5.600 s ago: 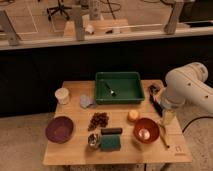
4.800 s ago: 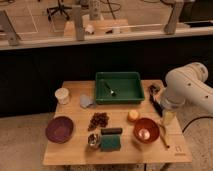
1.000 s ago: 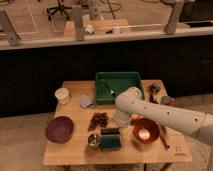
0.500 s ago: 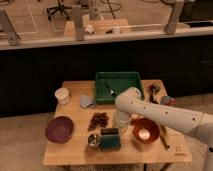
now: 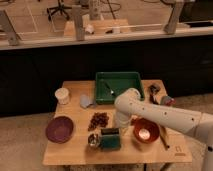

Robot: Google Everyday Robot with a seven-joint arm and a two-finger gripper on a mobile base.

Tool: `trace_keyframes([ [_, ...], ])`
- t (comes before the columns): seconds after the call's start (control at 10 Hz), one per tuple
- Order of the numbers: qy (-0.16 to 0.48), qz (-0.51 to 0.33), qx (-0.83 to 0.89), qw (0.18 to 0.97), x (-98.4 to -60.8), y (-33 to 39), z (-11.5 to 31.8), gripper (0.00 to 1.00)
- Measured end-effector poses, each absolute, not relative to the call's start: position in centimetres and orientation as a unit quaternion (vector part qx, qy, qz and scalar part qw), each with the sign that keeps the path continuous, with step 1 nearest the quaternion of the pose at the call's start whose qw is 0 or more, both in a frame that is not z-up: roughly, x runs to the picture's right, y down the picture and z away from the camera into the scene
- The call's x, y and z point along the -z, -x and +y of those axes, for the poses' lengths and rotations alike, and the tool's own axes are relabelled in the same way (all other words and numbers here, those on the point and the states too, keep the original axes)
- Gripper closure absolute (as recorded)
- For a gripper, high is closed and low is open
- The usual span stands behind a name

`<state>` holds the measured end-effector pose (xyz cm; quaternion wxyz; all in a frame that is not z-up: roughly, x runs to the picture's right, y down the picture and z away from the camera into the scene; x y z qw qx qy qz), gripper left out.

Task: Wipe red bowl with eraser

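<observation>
The red bowl sits on the wooden table at the front right, with a pale glossy spot inside. A black eraser lies flat along the back edge of the green sponge, left of the bowl. My white arm reaches in from the right and bends down over the table's middle. My gripper hangs at its end, just behind and right of the eraser and close to the bowl's left rim. Whether it touches the eraser I cannot tell.
A green tray holding a utensil stands at the back. Also on the table are a purple bowl at front left, a white cup, a grey object, a dark cluster, a metal cup and dark items at back right.
The arm swung from the table's right side to its middle. The gripper dropped lower toward the eraser.
</observation>
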<state>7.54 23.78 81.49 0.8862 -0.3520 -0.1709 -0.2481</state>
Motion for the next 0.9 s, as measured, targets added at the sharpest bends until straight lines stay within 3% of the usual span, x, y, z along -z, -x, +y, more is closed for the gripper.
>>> trace_keyframes([
  [0.2, 0.352, -0.168, 0.248, 0.887, -81.6, -7.5, 23.9, 0.54],
  [0.4, 0.352, -0.164, 0.244, 0.889, -81.5, -7.6, 23.8, 0.76],
  [0.5, 0.352, -0.162, 0.241, 0.890, -81.5, -7.6, 23.7, 0.82],
  [0.9, 0.350, -0.154, 0.222, 0.897, -80.5, -8.2, 21.9, 0.85],
])
